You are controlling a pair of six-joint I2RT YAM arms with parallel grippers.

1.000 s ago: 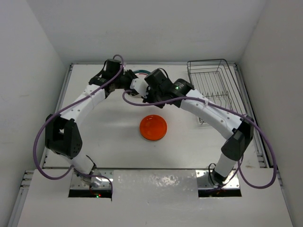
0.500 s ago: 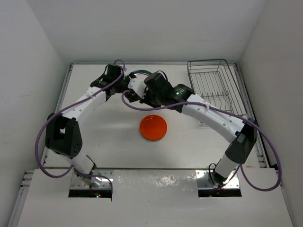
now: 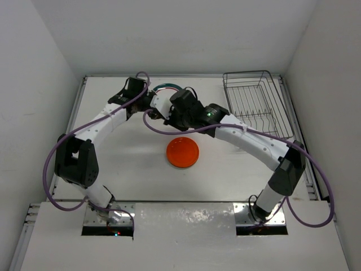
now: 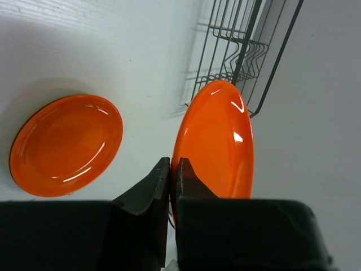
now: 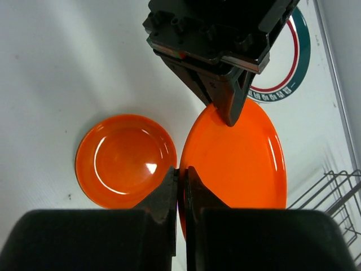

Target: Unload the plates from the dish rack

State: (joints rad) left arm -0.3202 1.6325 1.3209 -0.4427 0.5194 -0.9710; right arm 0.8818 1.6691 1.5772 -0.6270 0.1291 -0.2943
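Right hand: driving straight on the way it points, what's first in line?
The right hand is shut on the rim of the orange round plate. A little further along, the left hand pinches the same rim, so it would probably meet that hand first; depth is unclear.

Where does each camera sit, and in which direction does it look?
Top external: above and behind the bases, looking down on the table, both arms, the dish rack and the lying plate.
Left wrist: on the left arm, looking along the left gripper, shut on the held plate; rack beyond.
Right wrist: on the right arm, looking down past the right gripper, shut on the held plate's rim close to the left gripper; teal-rimmed plate beyond.
Shared: both wrist views show the held plate, lying plate and rack.
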